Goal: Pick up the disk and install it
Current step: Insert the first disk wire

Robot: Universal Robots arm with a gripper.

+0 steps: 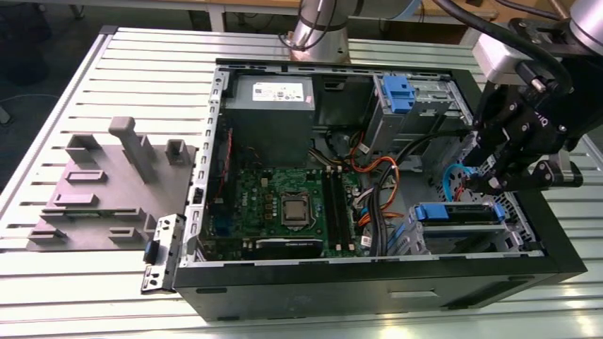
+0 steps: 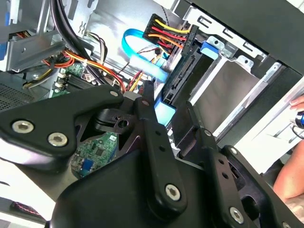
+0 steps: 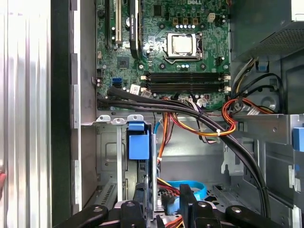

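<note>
Disk [image 1: 462, 236] position: seated on edge in the drive cage at the corner of the open computer case [image 1: 377, 272] nearest the exterior view's right, with a blue rail along its upper edge. In the second wrist view the disk [image 2: 223, 90] shows its silver side behind the cage frame. A black connector carrying red, yellow and black wires [image 2: 166, 31] sits at its near end, just beside a looped blue flat cable [image 2: 135, 45]. The hand [image 1: 485, 185] hangs inside the case directly above this cage. Its fingers are spread, with a visible gap between them in both wrist views [image 2: 168, 111] [image 3: 164, 194]. Nothing is gripped, and it cannot be told whether a finger touches the disk. The case lies on its side on the slatted worktop [image 1: 94, 304] and also contains the motherboard [image 1: 282, 205], a grey power-supply box [image 1: 268, 106] at the far end and a second drive cage with a blue latch [image 1: 396, 92]. A grey fixture block [image 1: 104, 191] rests on the worktop, right beside the case, toward the exterior view's left.
</note>
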